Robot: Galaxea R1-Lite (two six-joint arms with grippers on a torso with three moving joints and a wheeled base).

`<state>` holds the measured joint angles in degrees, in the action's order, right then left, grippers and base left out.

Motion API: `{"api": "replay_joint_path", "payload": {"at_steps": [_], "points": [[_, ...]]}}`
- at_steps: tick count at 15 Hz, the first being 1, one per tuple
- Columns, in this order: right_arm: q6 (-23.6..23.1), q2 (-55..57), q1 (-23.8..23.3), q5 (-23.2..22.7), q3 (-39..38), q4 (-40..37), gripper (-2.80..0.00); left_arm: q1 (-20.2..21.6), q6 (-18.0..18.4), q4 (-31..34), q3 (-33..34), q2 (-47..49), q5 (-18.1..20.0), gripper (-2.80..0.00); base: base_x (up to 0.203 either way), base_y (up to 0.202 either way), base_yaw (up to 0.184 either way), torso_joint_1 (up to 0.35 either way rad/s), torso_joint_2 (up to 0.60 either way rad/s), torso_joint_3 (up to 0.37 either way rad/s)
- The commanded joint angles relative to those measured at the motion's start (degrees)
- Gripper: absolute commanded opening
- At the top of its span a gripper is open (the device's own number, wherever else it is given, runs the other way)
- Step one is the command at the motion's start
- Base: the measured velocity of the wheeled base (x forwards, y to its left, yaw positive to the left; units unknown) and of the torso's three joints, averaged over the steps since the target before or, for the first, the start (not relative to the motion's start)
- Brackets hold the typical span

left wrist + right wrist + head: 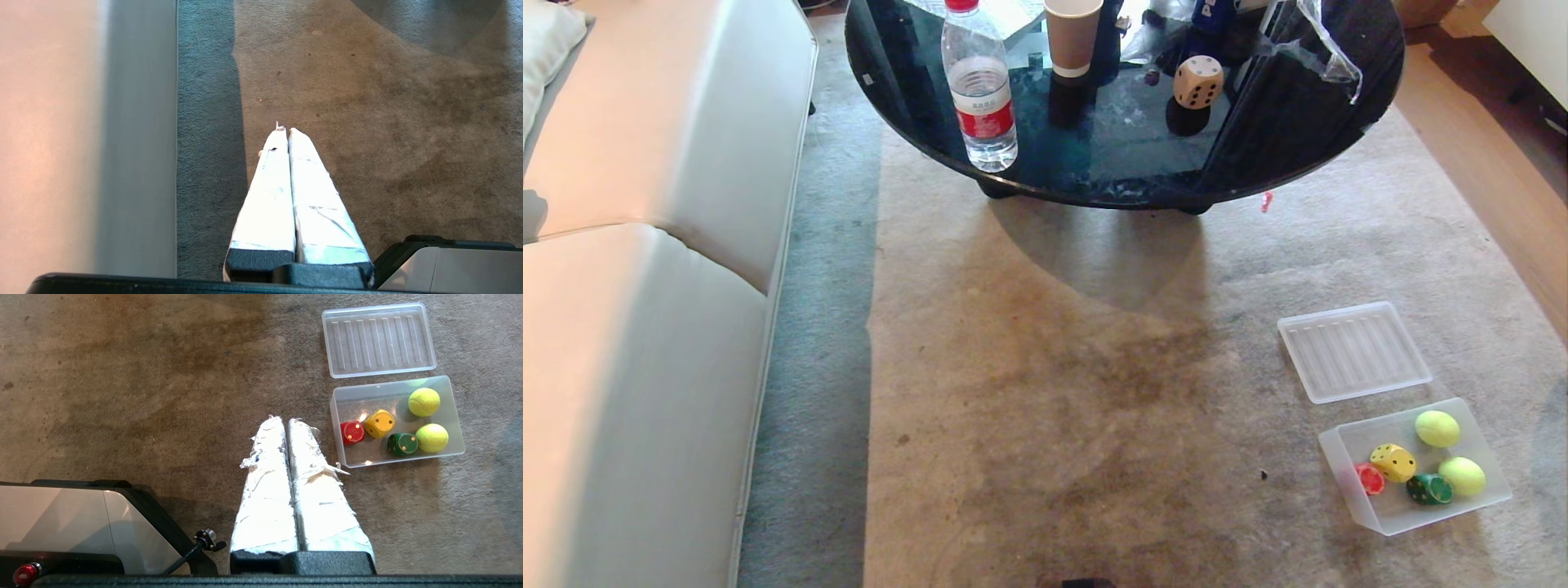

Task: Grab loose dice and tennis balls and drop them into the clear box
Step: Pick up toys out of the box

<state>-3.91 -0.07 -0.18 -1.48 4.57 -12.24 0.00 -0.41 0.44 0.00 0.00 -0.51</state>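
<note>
Frosted clear box (1347,445) on the carpet (1054,408) holds three dice and both tennis balls; my right pincer (286,419) hangs clenched, empty.

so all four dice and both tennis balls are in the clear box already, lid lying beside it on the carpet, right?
Not quite. The clear box holds only three dice, red, yellow and dark green, plus both tennis balls. The beige die sits on the glass table, as the head view shows. The lid does lie beside the box on the carpet.
</note>
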Motion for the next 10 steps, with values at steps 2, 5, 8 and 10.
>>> {"api": "replay_joint_path", "payload": {"at_steps": [2,5,8,10], "points": [[-0.05,-0.01,0.01,-0.02,0.00,-0.07,-2.80,0.00,-0.02,0.00,0.07,0.00,-0.02,-2.80,0.000,0.000,0.000,0.000,0.00,0.000],[-0.05,-0.01,0.01,-0.02,0.00,-0.07,-2.80,0.00,-0.02,0.00,0.00,0.00,-0.02,-2.80,0.027,0.000,0.000,0.002,0.00,0.003],[-0.05,-0.01,0.01,-0.02,0.00,-0.07,-2.80,0.00,-0.02,0.00,0.09,0.00,-0.02,-2.80,0.178,0.000,-0.001,0.002,0.00,0.001],[-0.05,-0.01,0.01,-0.02,0.00,-0.07,-2.80,0.00,-0.02,0.00,0.07,0.00,-0.02,-2.80,0.180,0.000,-0.002,0.002,0.00,0.002]]}}
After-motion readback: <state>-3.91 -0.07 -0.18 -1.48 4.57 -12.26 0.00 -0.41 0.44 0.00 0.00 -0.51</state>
